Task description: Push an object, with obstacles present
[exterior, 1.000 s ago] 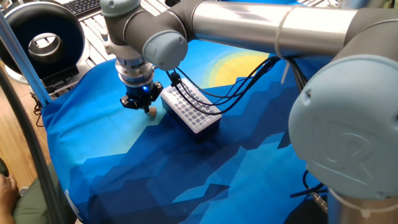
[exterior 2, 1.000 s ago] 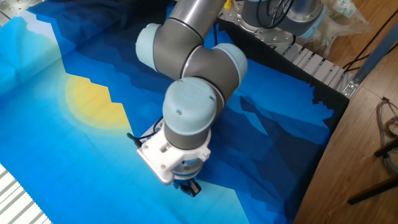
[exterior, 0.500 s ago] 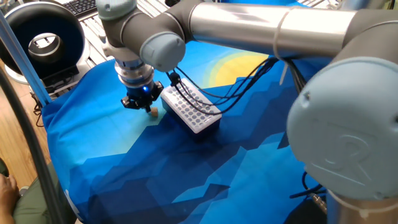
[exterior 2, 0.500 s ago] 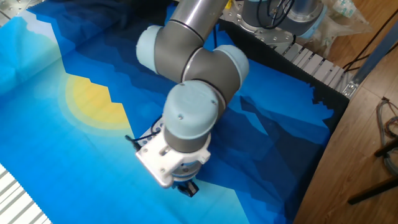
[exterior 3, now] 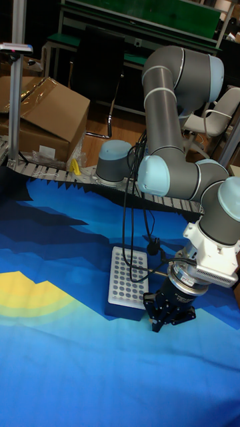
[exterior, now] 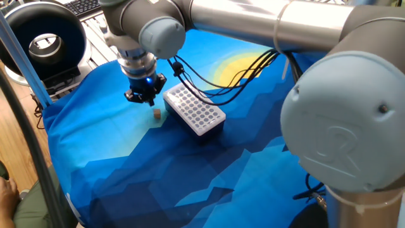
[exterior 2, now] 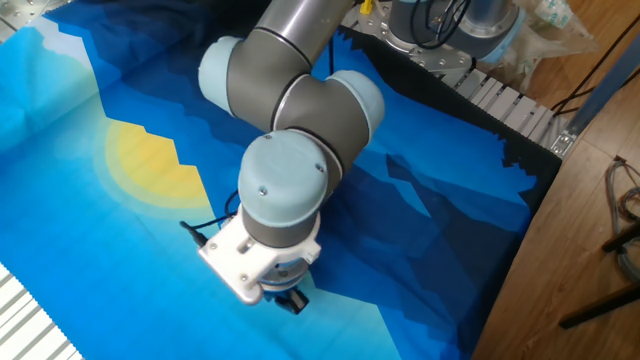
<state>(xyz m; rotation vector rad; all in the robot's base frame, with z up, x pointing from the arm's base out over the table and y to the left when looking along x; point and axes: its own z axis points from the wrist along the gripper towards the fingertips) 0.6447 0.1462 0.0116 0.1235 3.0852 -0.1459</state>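
The object, a tiny tan cube (exterior: 156, 113), lies on the blue cloth just left of the obstacle. The obstacle is a box with a white perforated top (exterior: 194, 109) and dark sides, also seen in the tall fixed view (exterior 3: 126, 283). My gripper (exterior: 145, 99) hangs a little behind and to the left of the cube, with a small gap between them. Its dark fingers are together and hold nothing. In the other fixed view the gripper (exterior 2: 291, 301) shows under the wrist, and the arm hides both cube and box. The gripper (exterior 3: 167, 322) stands right of the box in the tall view, where the cube is hidden.
A blue cloth with a yellow sun patch (exterior: 243, 66) covers the table. A black round device (exterior: 43, 39) stands beyond the far left corner. Black cables (exterior: 209, 88) hang from the wrist over the box. The wooden floor (exterior 2: 570, 250) lies past the table edge.
The gripper has drawn back from the cube, toward the far side in one fixed view. The cube now shows apart from the fingers and has stayed in place.
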